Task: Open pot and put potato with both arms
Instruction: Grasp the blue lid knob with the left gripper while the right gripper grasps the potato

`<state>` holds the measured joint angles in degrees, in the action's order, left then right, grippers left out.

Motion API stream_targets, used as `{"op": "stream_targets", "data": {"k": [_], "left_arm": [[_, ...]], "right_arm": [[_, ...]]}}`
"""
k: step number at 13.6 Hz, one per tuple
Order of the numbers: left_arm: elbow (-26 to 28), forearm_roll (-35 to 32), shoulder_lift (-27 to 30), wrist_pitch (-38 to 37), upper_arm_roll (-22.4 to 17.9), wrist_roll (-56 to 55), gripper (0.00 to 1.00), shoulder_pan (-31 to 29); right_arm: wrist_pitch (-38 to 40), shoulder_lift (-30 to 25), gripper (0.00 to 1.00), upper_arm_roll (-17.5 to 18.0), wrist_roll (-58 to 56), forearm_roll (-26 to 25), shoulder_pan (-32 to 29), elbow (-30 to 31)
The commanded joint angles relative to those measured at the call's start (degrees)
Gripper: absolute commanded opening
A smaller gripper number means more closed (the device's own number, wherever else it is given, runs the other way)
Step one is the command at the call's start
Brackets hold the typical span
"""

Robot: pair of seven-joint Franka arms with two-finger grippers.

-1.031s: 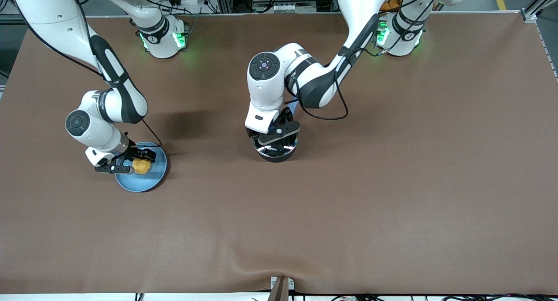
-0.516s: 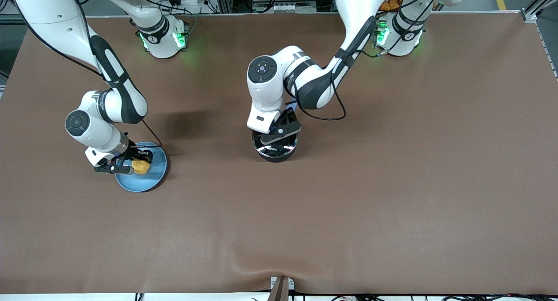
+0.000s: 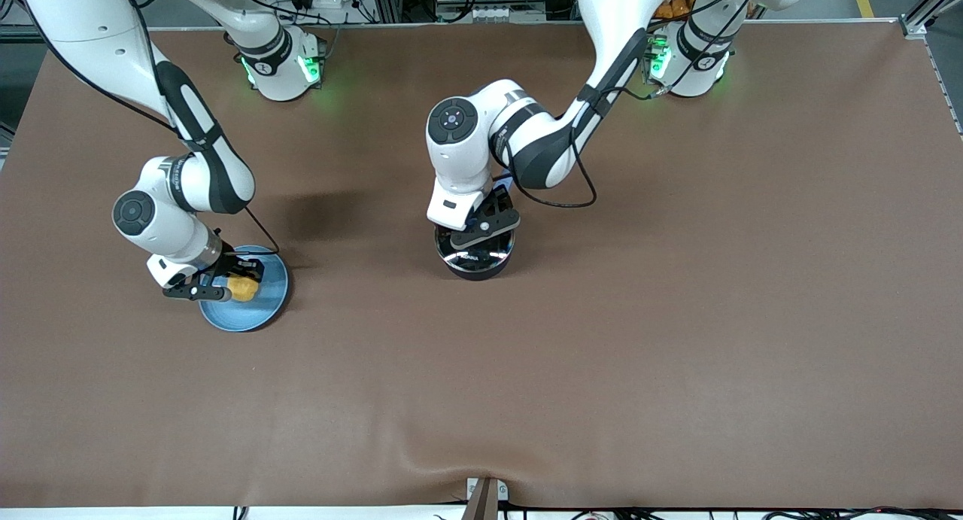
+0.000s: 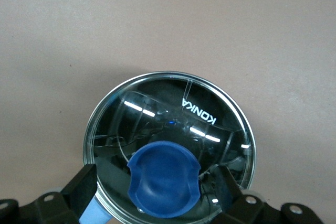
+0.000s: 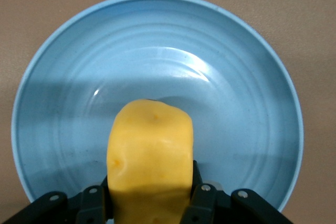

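The black pot (image 3: pixel 475 264) stands mid-table with its glass lid (image 4: pixel 157 114) on. My left gripper (image 3: pixel 481 230) is low over the lid and open. Its fingers (image 4: pixel 79 184) stand either side of the blue knob (image 4: pixel 164 179) with gaps, not touching it. A bit of the blue handle (image 4: pixel 94 214) shows beside one finger. My right gripper (image 3: pixel 226 283) is shut on the yellow potato (image 3: pixel 242 287) at the blue plate (image 3: pixel 259 313). In the right wrist view the potato (image 5: pixel 150 150) sits between the fingers (image 5: pixel 205 203), low over the plate (image 5: pixel 236 77). I cannot tell whether it touches the plate.
The brown table cloth (image 3: pixel 677 317) stretches wide around the pot and plate. The plate lies toward the right arm's end, about level with the pot. A small metal bracket (image 3: pixel 485 494) sits at the table edge nearest the front camera.
My left gripper has shifted slightly over the lid, toward the robots' bases, and settled around the knob. The right gripper with the potato has barely moved.
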<state>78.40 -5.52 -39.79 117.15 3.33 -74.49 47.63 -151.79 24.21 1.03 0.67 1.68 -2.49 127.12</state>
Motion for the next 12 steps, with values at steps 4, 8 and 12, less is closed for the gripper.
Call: {"op": "stream_targets", "data": {"k": [4, 8, 12], "left_arm": [[0.0, -0.72, -0.82, 0.54, -0.26, -3.54, 1.0, 0.45], [-0.09, -0.63, -1.35, 0.54, -0.17, -4.08, 1.0, 0.45], [-0.27, 1.65, -1.43, 0.54, -0.17, -3.56, 0.3, 0.19]], "right_arm": [[-0.88, 1.37, 0.0, 0.64, -2.78, 0.78, -1.46, -0.38], [-0.79, 1.11, 0.0, 0.64, -2.78, 0.78, -1.46, -0.29], [-0.79, 1.11, 0.0, 0.64, -2.78, 0.78, -1.46, -0.29]]}}
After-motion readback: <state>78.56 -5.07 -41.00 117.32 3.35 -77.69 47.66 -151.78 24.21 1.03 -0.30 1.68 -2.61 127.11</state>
